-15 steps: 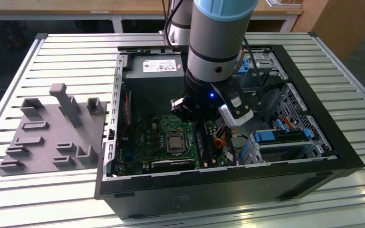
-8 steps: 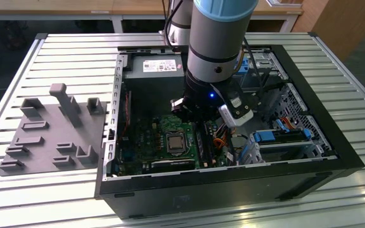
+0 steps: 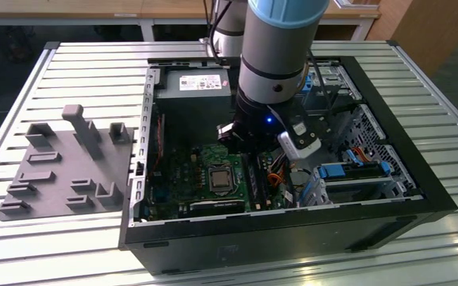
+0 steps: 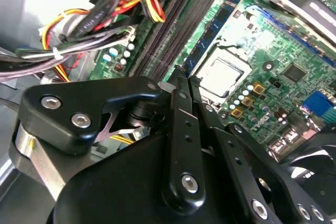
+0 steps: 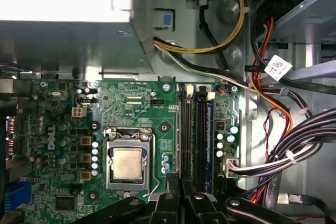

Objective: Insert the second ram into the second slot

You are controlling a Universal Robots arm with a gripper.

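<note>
Exterior view: the grey arm [image 3: 273,65] is reaching into the open black computer case [image 3: 293,229]. Second wrist view: the black gripper [image 4: 185,80] is standing with jaws almost together, pinching nothing, probably for pressing the thin blue second ram [image 4: 215,31], slotted at upper centre. First wrist view: it is hanging above the dark slots [image 5: 191,129].

— What sits under the gripper [image 5: 180,178]?
— The memory slots [image 5: 193,129], on the board [image 5: 131,103] inside the case [image 3: 293,244].
— And beside it?
— The processor [image 5: 128,163] on one side, cables [image 5: 289,153] on the other.
</note>
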